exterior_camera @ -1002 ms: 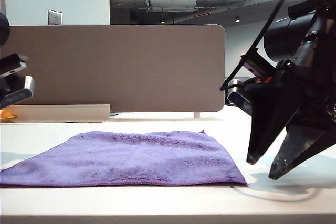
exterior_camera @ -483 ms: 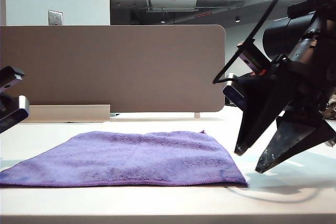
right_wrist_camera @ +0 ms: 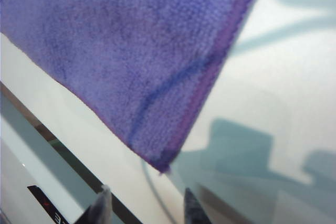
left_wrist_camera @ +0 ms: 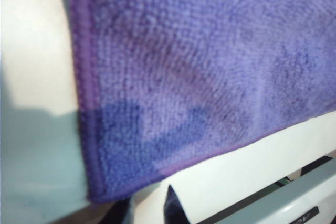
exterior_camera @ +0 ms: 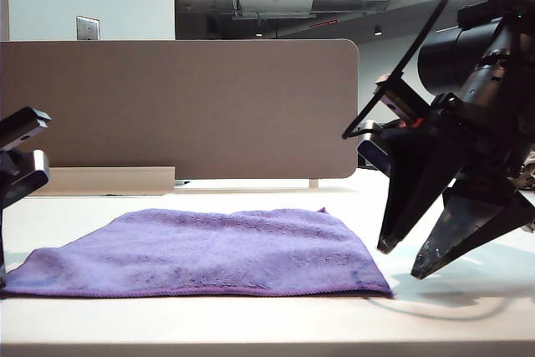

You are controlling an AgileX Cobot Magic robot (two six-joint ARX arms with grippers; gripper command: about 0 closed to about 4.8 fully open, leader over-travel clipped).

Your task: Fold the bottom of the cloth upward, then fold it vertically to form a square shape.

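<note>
The purple fuzzy cloth [exterior_camera: 217,252] lies flat on the white table [exterior_camera: 251,323]. My right gripper [exterior_camera: 402,261] hangs open just right of the cloth's near right corner, tips slightly above the table. In the right wrist view that hemmed corner [right_wrist_camera: 164,165] lies just ahead of the open right gripper [right_wrist_camera: 147,203], with nothing between the fingers. My left arm's wrist [exterior_camera: 18,165] shows at the far left, above the cloth's near left corner. In the left wrist view the left gripper [left_wrist_camera: 146,205] is open, with one dark fingertip [left_wrist_camera: 170,205] on bare table beside the cloth's corner [left_wrist_camera: 102,190].
A tall beige partition board [exterior_camera: 180,106] stands across the back of the table. The table's front edge [right_wrist_camera: 63,150] runs close to both near corners of the cloth. A cable's thin shadow falls on the table under the right gripper.
The left arm's wrist has sunk and turned at the left edge of the view. The right gripper has shifted a little left, toward the cloth's corner. The cloth still lies flat.
</note>
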